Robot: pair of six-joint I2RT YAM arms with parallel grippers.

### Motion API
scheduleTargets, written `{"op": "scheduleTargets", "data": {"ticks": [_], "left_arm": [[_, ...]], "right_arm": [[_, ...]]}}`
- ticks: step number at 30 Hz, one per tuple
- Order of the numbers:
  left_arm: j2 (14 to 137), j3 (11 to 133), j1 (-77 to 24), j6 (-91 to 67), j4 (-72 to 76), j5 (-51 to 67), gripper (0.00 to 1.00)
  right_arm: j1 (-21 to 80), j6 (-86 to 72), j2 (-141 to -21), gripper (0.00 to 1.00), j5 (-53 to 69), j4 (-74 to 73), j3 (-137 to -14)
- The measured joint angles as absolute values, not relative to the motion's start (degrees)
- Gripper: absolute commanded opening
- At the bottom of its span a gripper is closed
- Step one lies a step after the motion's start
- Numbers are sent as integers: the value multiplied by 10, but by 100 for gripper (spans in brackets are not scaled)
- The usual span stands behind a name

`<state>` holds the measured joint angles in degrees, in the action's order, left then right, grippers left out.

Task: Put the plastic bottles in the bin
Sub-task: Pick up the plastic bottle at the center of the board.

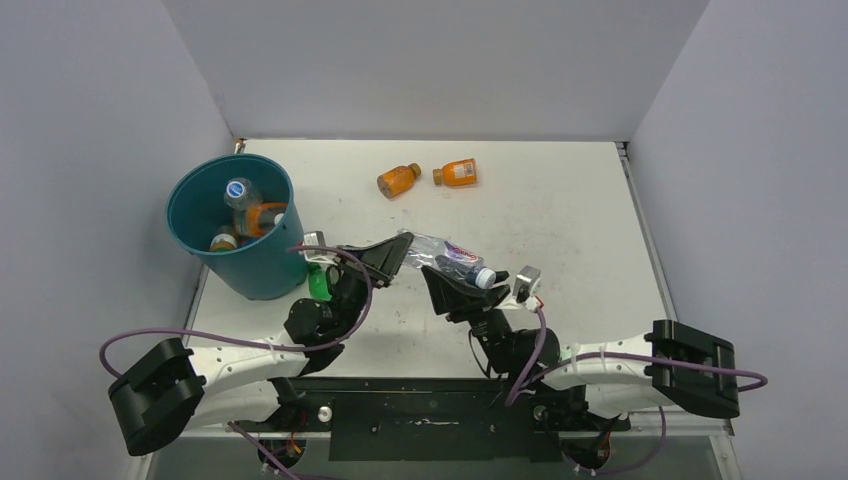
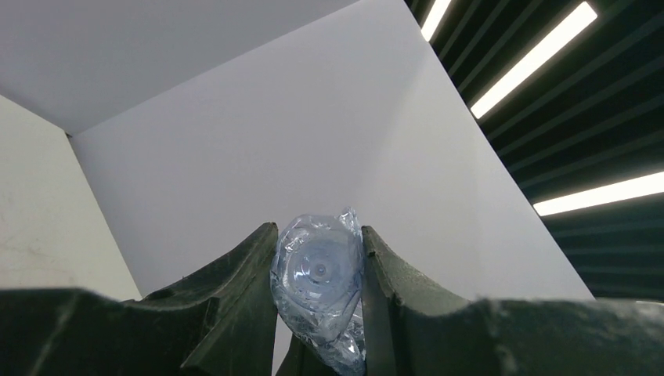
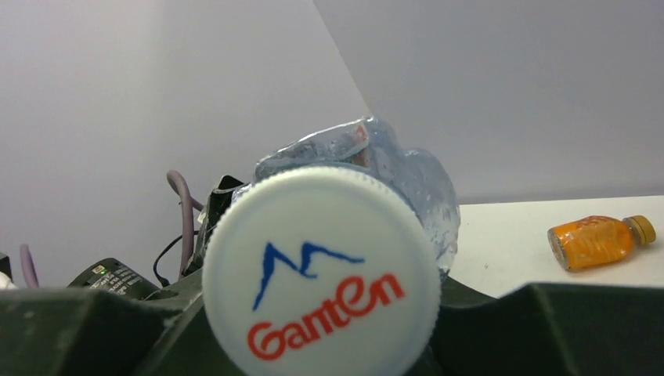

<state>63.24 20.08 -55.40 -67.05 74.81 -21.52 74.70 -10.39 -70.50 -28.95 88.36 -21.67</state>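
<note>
A crumpled clear bottle (image 1: 452, 256), judged light, soft and slippery, is held right of the bin (image 1: 250, 275). Its base is clamped by the left gripper (image 1: 398, 250). The stiffer capped neck lies inside the right gripper (image 1: 462, 283), whose closure cannot be told.

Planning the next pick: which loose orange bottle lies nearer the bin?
The left orange bottle, cap end pointing right; the other orange bottle lies farther from the bin.

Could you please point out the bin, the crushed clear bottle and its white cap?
bin (image 1: 250, 272): top view, outer wall.
crushed clear bottle (image 2: 317, 274): left wrist view, base end.
white cap (image 3: 321, 270): right wrist view, printed top.
</note>
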Motion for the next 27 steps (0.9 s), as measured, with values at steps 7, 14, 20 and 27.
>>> {"op": "scheduleTargets", "data": {"ticks": [7, 14, 20, 27], "left_arm": [[628, 200, -562, -652, 752, -185, 70], [600, 173, -557, -619, 748, -172, 96], [405, 174, -465, -525, 578, -128, 96], [399, 507, -423, -251, 197, 137, 96]], "right_arm": [[744, -104, -651, 14, -289, 868, -196], [738, -96, -529, 5, -288, 755, -199], [731, -109, -397, 5, -263, 407, -316], [731, -119, -383, 5, -183, -4, -541]]}}
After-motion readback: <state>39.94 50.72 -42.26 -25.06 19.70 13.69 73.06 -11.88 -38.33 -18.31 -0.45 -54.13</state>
